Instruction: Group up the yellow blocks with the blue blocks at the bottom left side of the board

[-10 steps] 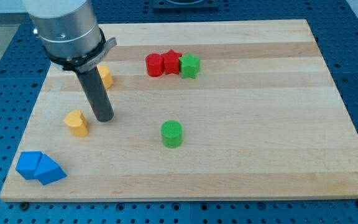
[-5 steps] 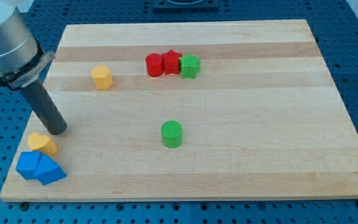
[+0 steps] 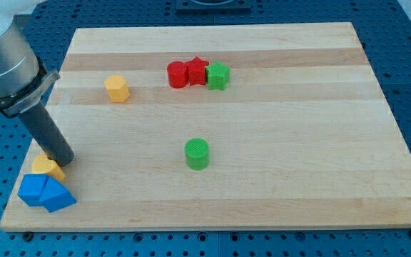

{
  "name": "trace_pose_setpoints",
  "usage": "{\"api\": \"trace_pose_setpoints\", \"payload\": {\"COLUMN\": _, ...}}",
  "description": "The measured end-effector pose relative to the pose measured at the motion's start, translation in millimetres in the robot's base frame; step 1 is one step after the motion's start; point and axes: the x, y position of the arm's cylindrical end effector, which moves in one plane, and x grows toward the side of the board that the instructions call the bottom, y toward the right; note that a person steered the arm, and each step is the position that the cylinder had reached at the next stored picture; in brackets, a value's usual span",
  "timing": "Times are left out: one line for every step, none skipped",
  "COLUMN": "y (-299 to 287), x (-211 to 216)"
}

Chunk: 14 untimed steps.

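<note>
My tip [image 3: 62,160] rests at the board's lower left, touching the top right of a yellow block [image 3: 48,168]. That yellow block sits against the two blue blocks [image 3: 44,193], which lie together at the bottom left corner. A second yellow block [image 3: 118,89], hexagonal, stands alone at the upper left, well above and to the right of my tip.
Two red blocks [image 3: 186,73] and a green star-like block [image 3: 218,75] sit in a row at the upper middle. A green cylinder [image 3: 197,153] stands near the board's middle. The wooden board [image 3: 298,128] lies on a blue perforated table.
My tip has moved from the middle left down to the lower left, pushing the yellow block down-left until it touches the blue blocks. The other blocks have not moved.
</note>
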Motion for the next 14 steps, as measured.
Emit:
{"api": "trace_pose_setpoints", "payload": {"y": 3, "x": -7}}
{"api": "trace_pose_setpoints", "payload": {"y": 8, "x": -59}}
{"api": "trace_pose_setpoints", "payload": {"y": -4, "x": -116}}
{"api": "trace_pose_setpoints", "payload": {"y": -5, "x": -167}}
{"api": "trace_pose_setpoints", "payload": {"y": 16, "x": -194}}
{"api": "trace_pose_setpoints", "payload": {"y": 41, "x": -190}}
{"api": "trace_pose_setpoints", "payload": {"y": 47, "x": -165}}
{"api": "trace_pose_setpoints", "payload": {"y": 47, "x": -124}}
{"api": "trace_pose_setpoints", "payload": {"y": 47, "x": -81}}
{"api": "trace_pose_setpoints", "payload": {"y": 48, "x": -91}}
{"api": "trace_pose_setpoints", "payload": {"y": 50, "x": -138}}
{"api": "trace_pose_setpoints", "payload": {"y": 71, "x": -131}}
{"api": "trace_pose_setpoints", "payload": {"y": 78, "x": -85}}
{"api": "trace_pose_setpoints", "payload": {"y": 77, "x": -35}}
